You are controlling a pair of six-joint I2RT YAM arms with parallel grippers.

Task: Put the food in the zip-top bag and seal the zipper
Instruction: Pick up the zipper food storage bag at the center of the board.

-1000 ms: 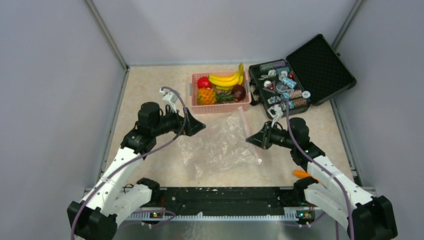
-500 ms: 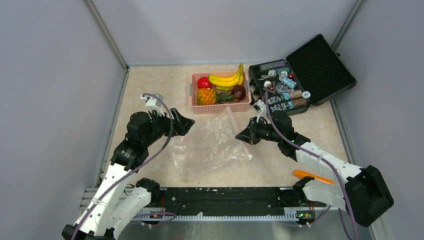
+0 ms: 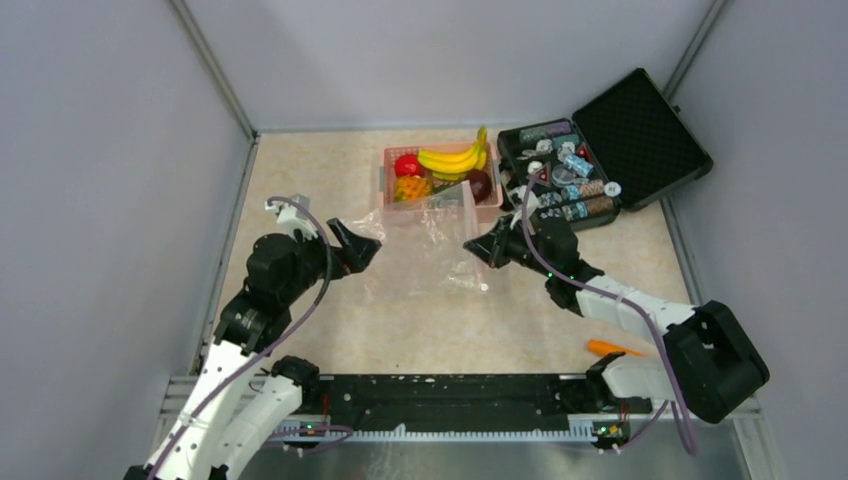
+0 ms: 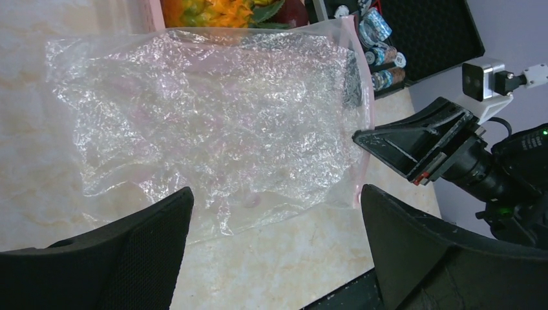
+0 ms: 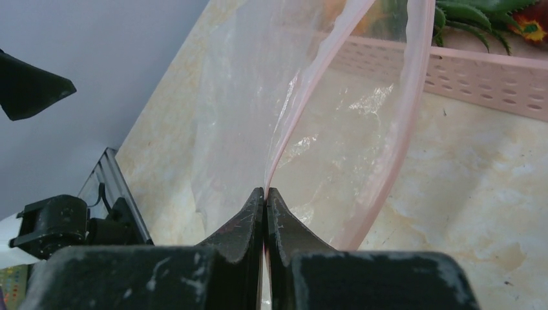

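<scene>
The clear crinkly zip-top bag (image 3: pixel 425 262) hangs lifted in front of the pink basket (image 3: pixel 385 182). It fills the left wrist view (image 4: pixel 213 123). My right gripper (image 3: pixel 473 249) is shut on the bag's pale-pink zipper strip (image 5: pixel 304 97), pinching one lip at the fingertips (image 5: pixel 265 191); the other lip (image 5: pixel 395 155) curves away, so the mouth gapes. My left gripper (image 3: pixel 358 240) is open and empty at the bag's left side; its jaws stand wide apart (image 4: pixel 276 194), just short of the bag's edge. The banana bunch (image 3: pixel 452 159), pineapple (image 3: pixel 411 188), red fruit (image 3: pixel 406 165) and maroon fruit (image 3: pixel 478 184) lie in the basket.
An open black case (image 3: pixel 640 130) with small trinkets (image 3: pixel 560 180) stands right of the basket. An orange stick (image 3: pixel 613 349) lies at the near right by the right arm's base. Grey walls close in the left, back and right sides.
My right gripper has moved left and toward the basket with the zipper strip. My left gripper has drawn back to the left.
</scene>
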